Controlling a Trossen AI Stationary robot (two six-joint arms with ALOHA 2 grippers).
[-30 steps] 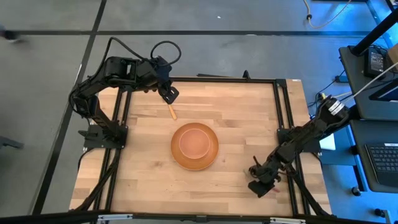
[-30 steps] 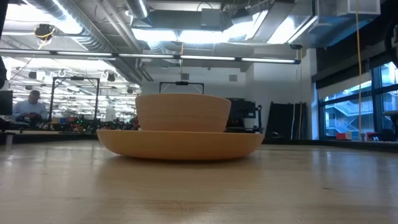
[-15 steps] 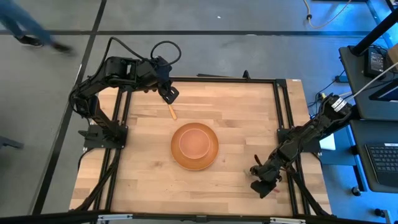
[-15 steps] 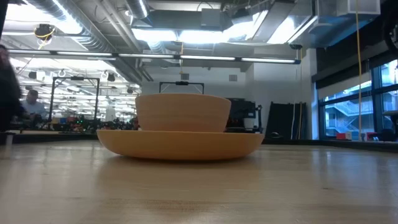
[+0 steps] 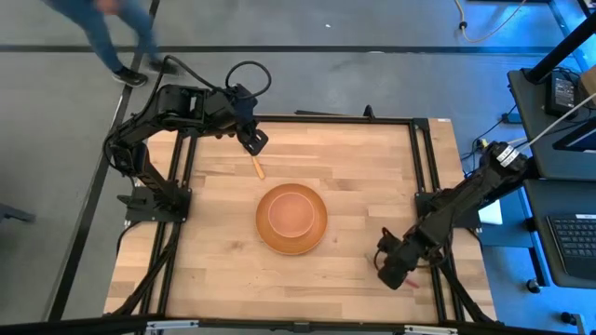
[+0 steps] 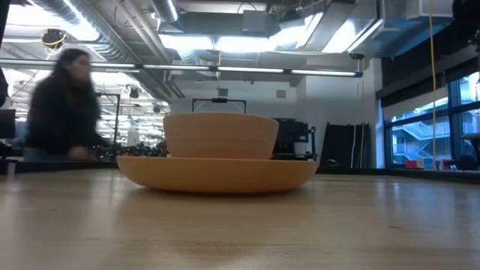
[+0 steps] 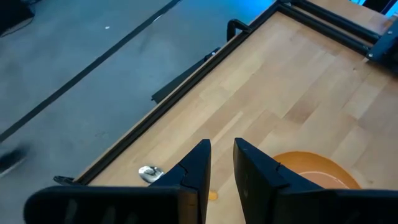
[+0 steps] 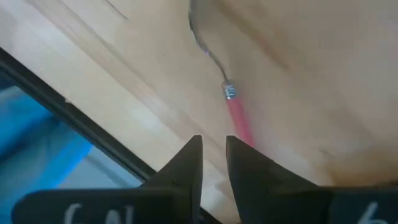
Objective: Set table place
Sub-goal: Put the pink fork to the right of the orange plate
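Person, low view [image 6: 64, 105]: blurred figure in dark clothing, 9 o'clock, beyond the far edge.
Person, high view [image 5: 112, 33]: on grey floor, 11 o'clock.
Keyboard [image 5: 573, 244]: on desk, 3 o'clock.
Ceiling lights [image 6: 217, 41]: 12 o'clock.

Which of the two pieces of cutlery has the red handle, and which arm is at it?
The fork, lying near the table's right edge under the right gripper. The spoon, by the left gripper, has a wooden handle.

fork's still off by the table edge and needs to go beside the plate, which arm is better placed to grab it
Right. The right gripper hovers directly over the red-handled fork near the table's right edge, fingers nearly closed. The left gripper sits at the far side above the spoon, across the plate.
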